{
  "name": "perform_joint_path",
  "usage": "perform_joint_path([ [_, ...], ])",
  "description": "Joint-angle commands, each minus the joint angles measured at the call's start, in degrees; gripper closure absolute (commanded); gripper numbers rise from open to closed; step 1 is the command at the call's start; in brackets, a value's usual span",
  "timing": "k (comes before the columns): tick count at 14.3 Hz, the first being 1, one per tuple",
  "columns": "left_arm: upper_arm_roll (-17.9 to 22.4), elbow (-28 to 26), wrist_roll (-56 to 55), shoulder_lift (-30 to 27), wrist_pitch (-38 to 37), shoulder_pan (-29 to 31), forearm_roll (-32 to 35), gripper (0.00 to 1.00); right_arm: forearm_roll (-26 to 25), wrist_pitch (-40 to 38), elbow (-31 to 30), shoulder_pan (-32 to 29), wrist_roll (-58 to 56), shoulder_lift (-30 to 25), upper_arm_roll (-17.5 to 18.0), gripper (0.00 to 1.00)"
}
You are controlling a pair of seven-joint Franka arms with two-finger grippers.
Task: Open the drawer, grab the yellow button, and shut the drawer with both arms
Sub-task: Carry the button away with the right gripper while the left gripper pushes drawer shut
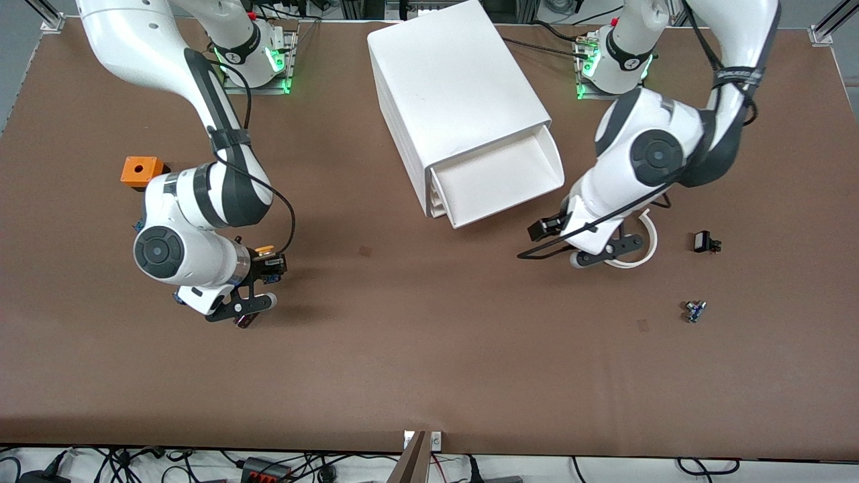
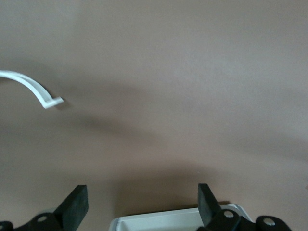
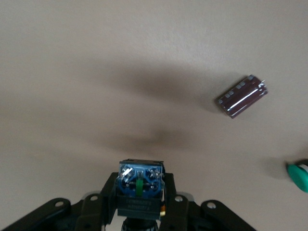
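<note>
1. Nearest the front camera lies a small grey-and-blue electronic part (image 1: 694, 311) on the brown tabletop (image 1: 429, 362), at about four o'clock from the left claw (image 1: 590, 251).
2. Right claw (image 1: 258, 295) is clamped on the small orange-capped, blue-bodied pushbutton (image 1: 267, 258), over bare tabletop.
3. Topmost shallow white plastic drawer (image 1: 500, 178) of the white box cabinet (image 1: 449, 94) stands pulled out and looks empty.
4. Left claw, fingers apart, hovers at four o'clock from the drawer.
5. Opening and taking are done; closing remains.
</note>
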Motion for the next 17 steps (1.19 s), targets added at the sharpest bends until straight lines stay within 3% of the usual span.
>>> perform_joint_path([
  [1, -2.90, -4.39, -5.78, -2.15, 4.06, 0.13, 1.33, 0.00, 0.01, 3.84, -5.80, 0.42, -0.18, -2.69, 0.90, 1.00],
  [7, -7.46, -5.71, -8.96, -2.50, 2.07, 0.31, 1.33, 0.00, -3.51, 12.88, -11.77, 1.56, 0.43, -1.28, 0.82, 1.00],
  [15, -13.71, -5.71, -8.95, -3.21, -7.09, 0.31, 1.15, 0.00, -7.55, 14.13, -11.96, 1.21, 2.97, 0.39, 0.38, 1.00],
  [17, -14.24, -6.15, -9.04, -2.86, -7.09, 0.13, 0.97, 0.00, -7.55, 14.13, -11.78, 1.21, 4.47, 0.56, 0.46, 0.82],
])
